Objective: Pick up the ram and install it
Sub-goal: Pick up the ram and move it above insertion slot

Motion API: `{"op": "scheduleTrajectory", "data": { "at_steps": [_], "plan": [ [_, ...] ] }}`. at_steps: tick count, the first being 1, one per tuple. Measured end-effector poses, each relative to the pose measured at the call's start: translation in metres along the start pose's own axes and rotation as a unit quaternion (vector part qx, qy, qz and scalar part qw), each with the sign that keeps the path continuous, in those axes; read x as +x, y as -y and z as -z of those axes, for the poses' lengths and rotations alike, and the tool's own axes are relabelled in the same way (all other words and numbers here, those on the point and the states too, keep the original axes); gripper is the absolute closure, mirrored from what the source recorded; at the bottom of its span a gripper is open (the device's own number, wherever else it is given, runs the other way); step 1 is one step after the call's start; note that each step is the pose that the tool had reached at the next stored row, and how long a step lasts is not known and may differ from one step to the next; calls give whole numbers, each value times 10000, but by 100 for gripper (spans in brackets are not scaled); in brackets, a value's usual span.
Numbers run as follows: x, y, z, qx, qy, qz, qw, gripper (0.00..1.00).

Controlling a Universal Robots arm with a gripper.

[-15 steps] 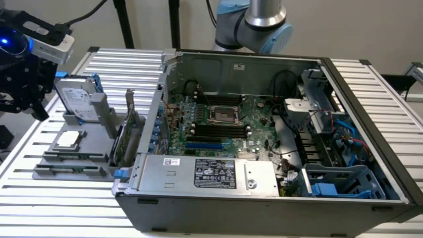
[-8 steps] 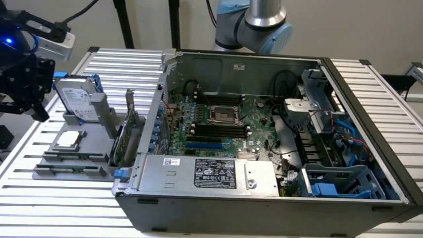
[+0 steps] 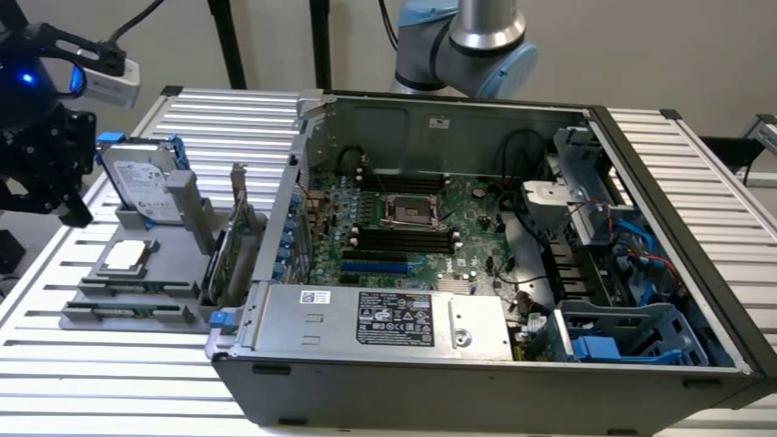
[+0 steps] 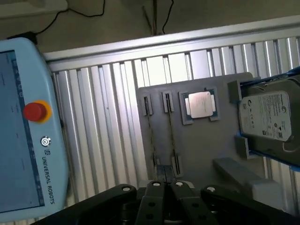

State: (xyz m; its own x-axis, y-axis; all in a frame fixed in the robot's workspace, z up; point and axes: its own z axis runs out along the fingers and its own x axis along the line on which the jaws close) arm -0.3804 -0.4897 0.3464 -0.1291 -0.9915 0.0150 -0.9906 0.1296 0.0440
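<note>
Fingers (image 4: 159,179) of gripper (image 4: 165,174) closed together, empty. Gripper hovers above gray tray (image 4: 206,145). Ram (image 4: 171,136) stands on edge in tray, second stick (image 4: 150,131) just beside, both outside computer case (image 3: 486,391). Caution: if you descend with fingers closed, tips strike board edge. Off-centre grasp may snag second stick or tilt ram in slot.

The scene contains one computer case (image 3: 486,387), fitted with one motherboard (image 3: 479,218), one processor socket (image 3: 407,211), one blue slot (image 3: 377,268) and one power supply unit (image 3: 377,319). One grey parts tray (image 4: 211,145) carries two ram sticks (image 4: 149,133), one processor chip (image 4: 200,104) and one hard drive (image 4: 269,117). There is also one teach pendant (image 4: 23,154), bearing one red button (image 4: 35,111)
</note>
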Motion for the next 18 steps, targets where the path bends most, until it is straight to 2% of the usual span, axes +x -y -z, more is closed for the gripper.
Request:
{"op": "scheduleTrajectory", "data": {
  "at_steps": [3, 7, 9, 10, 12, 16, 17, 18],
  "plan": [
    [0, 1, -22, 4, -12, 277, 9996, 89],
    [-1, 2, -55, 10, -28, 631, 9980, 89],
    [-1, 2, -71, 22, -32, 753, 9972, 89],
    [-1, -1, -79, 39, -34, 792, 9968, 89],
    [5, -21, -94, 109, -31, 812, 9966, 89],
    [21, -105, -124, 298, -19, 810, 9963, 89],
    [22, -109, -131, 328, -15, 809, 9962, 89],
    [22, -109, -136, 339, -11, 809, 9961, 89]
  ]
}}
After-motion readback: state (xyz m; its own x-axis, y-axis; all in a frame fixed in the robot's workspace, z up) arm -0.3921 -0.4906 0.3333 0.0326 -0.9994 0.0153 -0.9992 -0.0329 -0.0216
